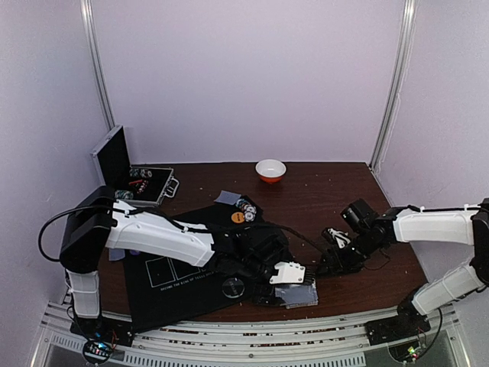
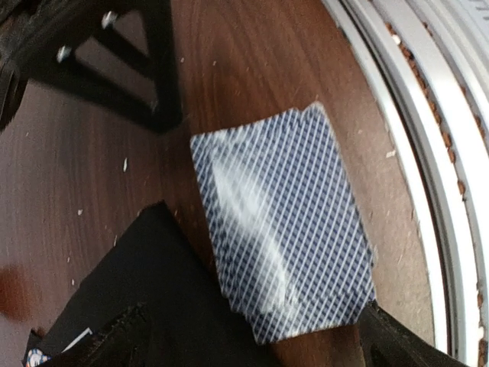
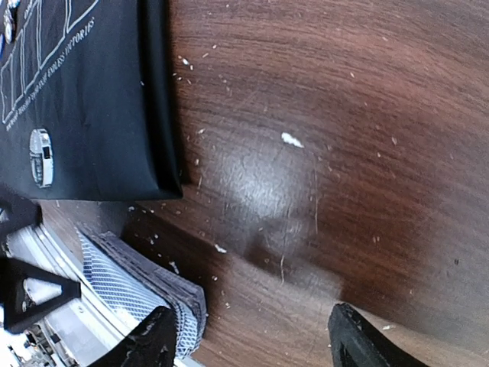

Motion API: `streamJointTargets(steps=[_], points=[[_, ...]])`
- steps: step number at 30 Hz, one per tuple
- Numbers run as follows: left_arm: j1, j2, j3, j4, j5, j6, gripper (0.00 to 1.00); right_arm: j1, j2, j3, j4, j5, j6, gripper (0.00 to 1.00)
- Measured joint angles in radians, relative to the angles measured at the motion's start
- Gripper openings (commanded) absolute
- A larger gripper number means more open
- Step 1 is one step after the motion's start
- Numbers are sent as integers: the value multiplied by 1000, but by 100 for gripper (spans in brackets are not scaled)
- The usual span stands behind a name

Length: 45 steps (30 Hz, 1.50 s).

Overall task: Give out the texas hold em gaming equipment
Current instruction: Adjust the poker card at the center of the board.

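Left wrist cam puts the deck (image 2: 283,229) dead ahead of my left gripper (image 2: 256,345). It's face down on the table (image 2: 92,191), at the mat (image 2: 145,298) corner and close to the near rail (image 2: 428,153). L jaws are wide open, nothing held. The fingertips (image 2: 397,342) stand either side of the deck's near short end, so its long axis runs roughly along my approach, tilted a bit, and the jaws span its narrow width. It sits nearer one finger than the other. My right gripper (image 3: 256,344) is also open and empty, w/ only wood between the pads (image 3: 367,344); from there the deck lies off beyond one finger, not betw them. Top view has L over the deck and R just beside it. I reckon L should take it: straight down, small wrist twist to square up. Can't tell if the deck overlaps the mat edge.
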Motion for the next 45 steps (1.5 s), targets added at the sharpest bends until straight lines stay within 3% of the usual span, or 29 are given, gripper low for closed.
streamJointTargets(steps=[3,7,10,13,17,24,35,45], points=[[11,-67,-83,12,-56,-27,92,0,-36,-15,-1,8,24,62],[24,-142,-122,-5,-122,-80,53,20,-93,-26,-14,108,88,50],[27,-125,-103,-42,-161,-110,38,61,-106,-35,-23,191,137,35],[27,-64,-84,-83,-150,-132,29,106,-105,-55,-29,259,193,21],[27,-24,-84,-114,-110,-147,25,152,-92,-85,-10,290,244,11],[26,-4,-55,-103,-21,-159,23,220,-48,-100,79,277,305,3],[26,72,23,-85,69,-161,23,277,-20,-109,176,221,380,1],[27,76,39,-58,44,-165,22,280,-22,-119,200,204,407,5]])
